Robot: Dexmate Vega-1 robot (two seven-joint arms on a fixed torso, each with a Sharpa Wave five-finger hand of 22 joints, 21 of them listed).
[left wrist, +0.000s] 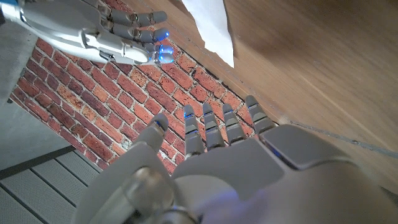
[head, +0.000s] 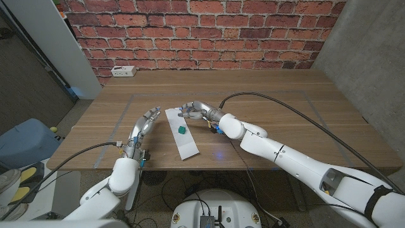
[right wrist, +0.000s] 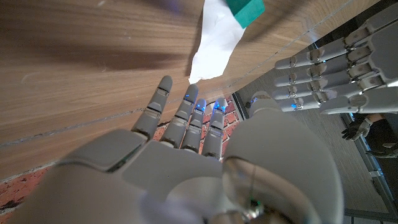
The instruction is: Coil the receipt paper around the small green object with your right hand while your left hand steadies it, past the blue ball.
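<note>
Nearest the head camera, two white arms are seen coming in from the bottom corners over one wooden table [head: 285, 95]. One strip of receipt paper [head: 181, 133] is laid flat on the table between the hands, running from near the table's middle toward the front edge. One small green object [head: 181, 130] is seen resting on the strip, about halfway along it. No blue ball can be made out on the table.

One left hand [head: 147, 120] is placed just beside the strip's left edge near its far end, fingers extended and apart; nothing is held in it, and the fingertips do not touch the paper. In the left wrist view the same hand [left wrist: 211, 149] is shown with straight, separated fingers, the paper's corner [left wrist: 211, 25] lying beyond them.

One right hand [head: 193, 112] is positioned at the strip's far end, fingers loosely spread and slightly bent above the paper's top corner; nothing is gripped. In the right wrist view its fingers [right wrist: 186, 118] are seen reaching toward the paper [right wrist: 214, 43], apart from it, with the green object [right wrist: 247, 11] on the strip further on.

One white power strip [head: 123, 71] is seen at the table's far left edge, before the brick wall [head: 202, 31].
</note>
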